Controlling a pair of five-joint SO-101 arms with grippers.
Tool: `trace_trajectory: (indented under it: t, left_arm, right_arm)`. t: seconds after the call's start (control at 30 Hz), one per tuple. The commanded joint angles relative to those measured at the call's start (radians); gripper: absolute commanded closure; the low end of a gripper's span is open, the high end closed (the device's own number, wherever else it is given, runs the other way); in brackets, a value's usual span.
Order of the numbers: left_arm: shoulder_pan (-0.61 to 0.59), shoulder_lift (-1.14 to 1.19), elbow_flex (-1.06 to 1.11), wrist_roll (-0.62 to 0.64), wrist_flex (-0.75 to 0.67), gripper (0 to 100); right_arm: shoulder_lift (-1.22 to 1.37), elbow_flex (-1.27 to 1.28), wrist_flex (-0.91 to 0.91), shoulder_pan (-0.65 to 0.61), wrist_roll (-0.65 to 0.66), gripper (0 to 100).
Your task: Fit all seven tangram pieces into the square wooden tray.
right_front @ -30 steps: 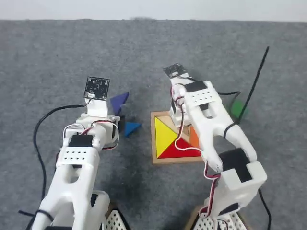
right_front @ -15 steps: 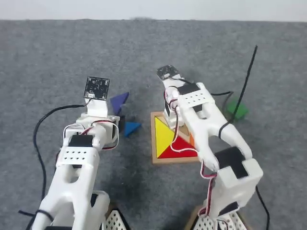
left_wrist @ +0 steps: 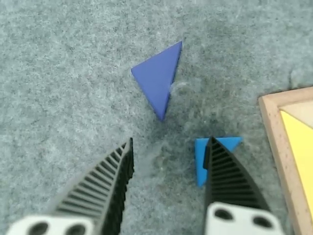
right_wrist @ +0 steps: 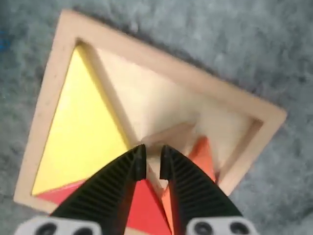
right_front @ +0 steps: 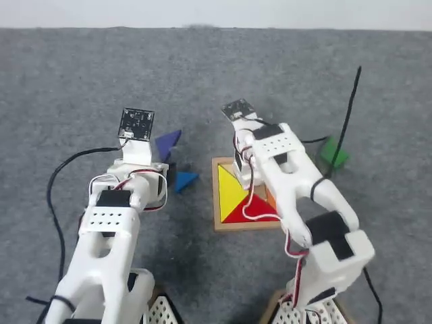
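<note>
1. High view: the grey surface (right_front: 81, 74) is seen carrying the square wooden tray (right_front: 216, 202).
2. The right end effector (right_wrist: 152, 149) is held above the tray, closed on nothing.
3. The left end effector (left_wrist: 170, 142) is spread open over the surface.
4. A yellow triangle (right_front: 231, 189), a red triangle (right_front: 239, 214) and an orange piece (right_wrist: 203, 152) are laid inside the tray.
5. A dark blue triangle (left_wrist: 159, 78) and a light blue triangle (left_wrist: 200, 159), partly under one left finger, are left outside; a green piece (right_front: 333, 152) is seen on the tray's other side.

Soft, even, diffuse light fills the high view, brightest on the white strip (right_front: 216, 12) at 12 o'clock. The right gripper (right_wrist: 152, 155) throws a faint shadow onto the pale floor of the wooden tray (right_wrist: 161, 62).
</note>
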Motion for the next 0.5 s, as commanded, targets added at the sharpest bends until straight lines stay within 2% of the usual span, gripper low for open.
trace_trajectory:
  t: [0.0, 0.47]
  left_arm:
    - [0.009, -0.029, -0.012, -0.014, -0.026, 78]
    - [0.009, -0.029, -0.010, -0.014, -0.026, 78]
  right_arm:
    - [-0.085, 0.114, -0.031, 0.012, 0.012, 91.8]
    - [-0.384, 0.183, 0.012, 0.031, 0.012, 91.4]
